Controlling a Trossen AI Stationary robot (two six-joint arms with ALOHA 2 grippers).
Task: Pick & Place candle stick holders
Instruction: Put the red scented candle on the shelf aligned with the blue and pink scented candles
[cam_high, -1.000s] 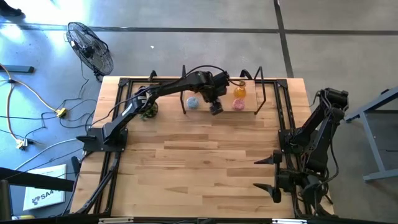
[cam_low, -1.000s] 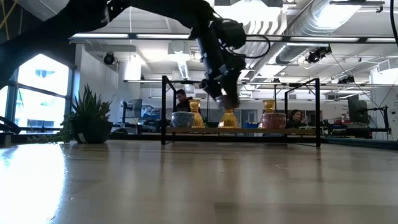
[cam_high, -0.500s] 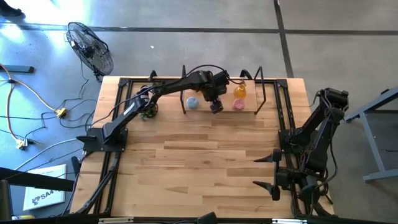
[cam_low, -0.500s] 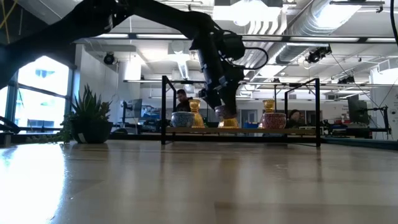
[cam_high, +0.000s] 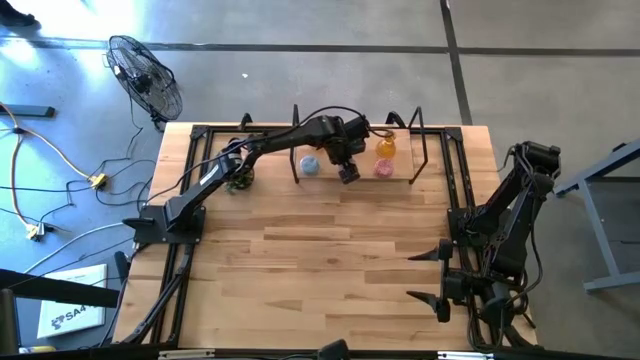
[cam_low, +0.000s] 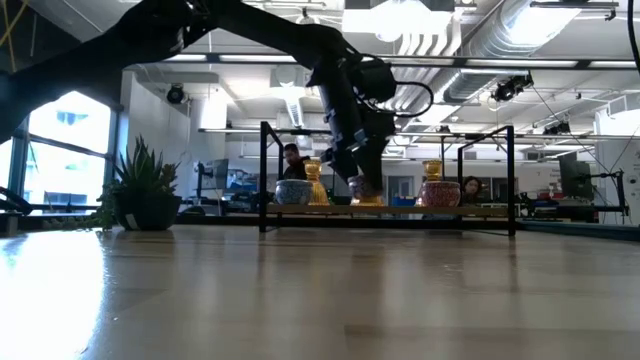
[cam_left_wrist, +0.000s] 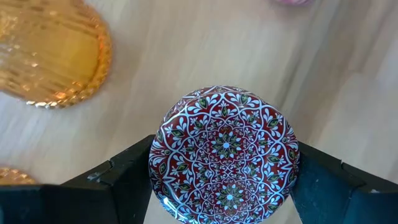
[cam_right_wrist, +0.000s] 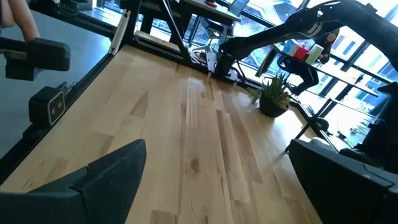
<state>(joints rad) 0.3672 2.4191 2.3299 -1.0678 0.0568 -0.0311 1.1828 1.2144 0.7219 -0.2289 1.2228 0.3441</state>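
Note:
My left gripper (cam_high: 347, 173) reaches to the far middle of the table and is shut on a short round holder with a red patterned top (cam_left_wrist: 225, 152), low over the rack's board (cam_low: 390, 211). A pale blue holder (cam_high: 310, 165), an amber one (cam_high: 385, 147) and a pink one (cam_high: 383, 168) stand on that board. In the left wrist view an amber holder (cam_left_wrist: 50, 53) stands beside the held one, and the edge of another shows (cam_left_wrist: 11, 176). My right gripper (cam_right_wrist: 217, 165) is open and empty at the table's right near side (cam_high: 432, 278). My left gripper pinches the round holder between its two fingers (cam_left_wrist: 124, 177), on opposite sides of its rim (cam_left_wrist: 157, 155). The fingers come from above, pointing down. The holder sits upright, its top up. Whether its base touches the board, I cannot tell.
A black metal frame (cam_high: 420, 150) stands over the board at the far edge. A small green plant (cam_high: 238, 180) stands at the far left. A fan (cam_high: 145, 75) is on the floor beyond the table. The near half of the table (cam_high: 320, 270) is bare wood.
My left gripper has gone down toward the rack's board with the round holder, staying shut on it. The holder has stayed upright.

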